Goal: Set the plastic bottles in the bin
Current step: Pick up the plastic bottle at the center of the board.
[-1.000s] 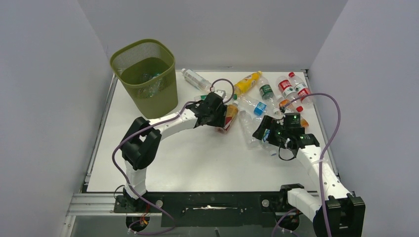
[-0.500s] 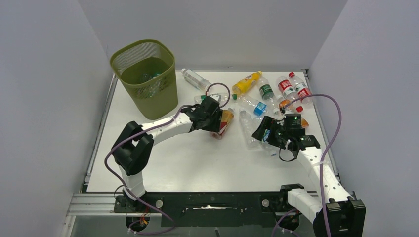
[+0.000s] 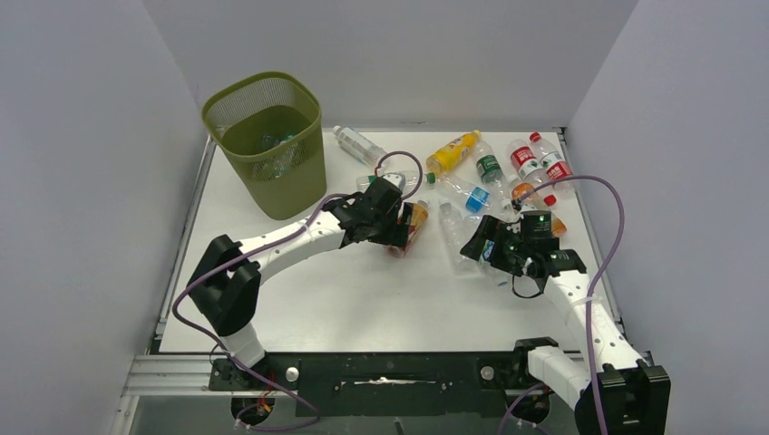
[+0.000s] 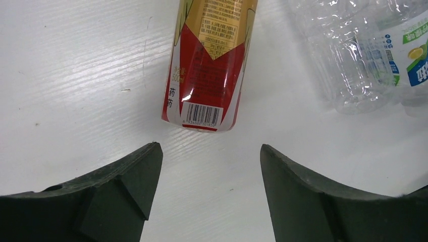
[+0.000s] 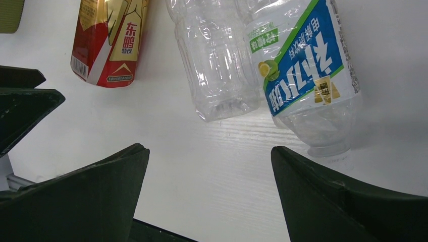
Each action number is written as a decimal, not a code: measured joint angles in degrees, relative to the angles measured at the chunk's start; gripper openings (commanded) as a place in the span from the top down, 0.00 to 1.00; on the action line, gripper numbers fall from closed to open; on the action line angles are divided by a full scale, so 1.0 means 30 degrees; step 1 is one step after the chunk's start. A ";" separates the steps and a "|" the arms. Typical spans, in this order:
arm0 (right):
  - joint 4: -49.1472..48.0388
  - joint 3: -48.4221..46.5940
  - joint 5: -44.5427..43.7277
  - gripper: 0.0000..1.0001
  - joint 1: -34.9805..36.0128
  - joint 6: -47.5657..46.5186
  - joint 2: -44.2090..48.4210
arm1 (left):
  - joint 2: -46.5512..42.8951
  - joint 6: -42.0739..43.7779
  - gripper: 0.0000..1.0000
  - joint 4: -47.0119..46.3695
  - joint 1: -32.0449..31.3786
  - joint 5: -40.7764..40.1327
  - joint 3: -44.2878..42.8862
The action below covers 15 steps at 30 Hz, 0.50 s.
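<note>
A plastic bottle with a red and gold label [image 4: 209, 65] lies on the white table just beyond my left gripper [image 4: 209, 147], which is open and holds nothing. From above, that bottle [image 3: 410, 225] sits mid-table beside the left gripper [image 3: 390, 237]. My right gripper [image 5: 209, 149] is open over bare table. A clear unlabelled bottle [image 5: 214, 60] and a blue-and-green labelled one [image 5: 303, 70] lie just past its fingertips. In the top view the right gripper [image 3: 478, 246] is right of centre. The olive-green mesh bin [image 3: 267, 145] stands at the back left with bottles inside.
More bottles lie across the back right: an orange one [image 3: 453, 151], a green-labelled one [image 3: 490, 168], two red-labelled ones [image 3: 524, 161] and a blue-labelled one [image 3: 472, 198]. A clear bottle [image 3: 358, 145] lies right of the bin. White walls enclose the table.
The left gripper carried the red and gold bottle a little left and toward the near edge, then opened and let it go onto the table. The right arm has barely moved.
</note>
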<state>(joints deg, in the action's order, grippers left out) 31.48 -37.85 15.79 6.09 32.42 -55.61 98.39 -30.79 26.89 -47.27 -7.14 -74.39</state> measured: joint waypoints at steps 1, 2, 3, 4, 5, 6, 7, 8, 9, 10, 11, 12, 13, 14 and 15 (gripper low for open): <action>-0.0022 0.0058 0.0051 0.02 0.0007 0.0058 0.0000 | -0.0036 0.0036 0.22 0.0044 0.0000 -0.0044 -0.0007; -0.0036 0.0087 0.0087 0.02 0.0022 0.0080 0.0000 | -0.0036 0.0029 0.19 0.0117 0.0000 -0.0095 -0.0036; -0.0044 0.0095 0.0117 0.02 0.0036 0.0153 0.0000 | -0.0022 0.0066 0.17 0.0226 0.0000 -0.0138 -0.0058; -0.0058 0.0095 0.0124 0.02 0.0087 0.0204 0.0000 | -0.0007 0.0138 0.16 0.0372 0.0000 -0.0182 -0.0080; -0.0080 0.0095 0.0138 0.02 0.0131 0.0226 0.0000 | 0.0000 0.0211 0.15 0.0495 0.0007 -0.0226 -0.0131; -0.0080 0.0095 0.0160 0.02 0.0138 0.0277 0.0000 | 0.0022 0.0342 0.15 0.0554 0.0007 -0.0284 -0.0197; -0.0080 0.0095 0.0182 0.02 0.0153 0.0299 0.0000 | 0.0051 0.0444 0.15 0.0561 0.0007 -0.0342 -0.0270; -0.0080 0.0095 0.0189 0.02 0.0175 0.0321 0.0007 | 0.0138 0.0590 0.15 0.0561 0.0007 -0.0350 -0.0386; -0.0087 0.0095 0.0189 0.02 0.0219 0.0342 0.0007 | 0.0277 0.0772 0.15 0.0554 0.0000 -0.0342 -0.0554; -0.0087 0.0095 0.0204 0.02 0.0240 0.0350 0.0007 | 0.0437 0.0976 0.15 0.0525 0.0000 -0.0335 -0.0721; -0.0080 0.0095 0.0233 0.02 0.0248 0.0350 0.0007 | 0.0590 0.1122 0.15 0.0503 0.0000 -0.0328 -0.0845; -0.0087 0.0095 0.0270 0.02 0.0255 0.0350 0.0007 | 0.0758 0.1377 0.15 0.0430 0.0000 -0.0306 -0.0933; -0.0087 0.0095 0.0284 0.02 0.0255 0.0350 0.0007 | 0.0925 0.1574 0.15 0.0357 0.0000 -0.0255 -0.0976; -0.0080 0.0095 0.0313 0.02 0.0255 0.0350 0.0007 | 0.1086 0.1807 0.15 0.0306 0.0000 -0.0219 -0.1020; -0.0080 0.0095 0.0321 0.02 0.0255 0.0350 0.0007 | 0.1275 0.2040 0.15 0.0262 0.0000 -0.0182 -0.1086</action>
<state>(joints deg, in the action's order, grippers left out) 31.24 -37.56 16.75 6.85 33.47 -55.59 102.21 -24.67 27.68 -47.27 -7.68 -77.65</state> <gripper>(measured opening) 0.978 0.851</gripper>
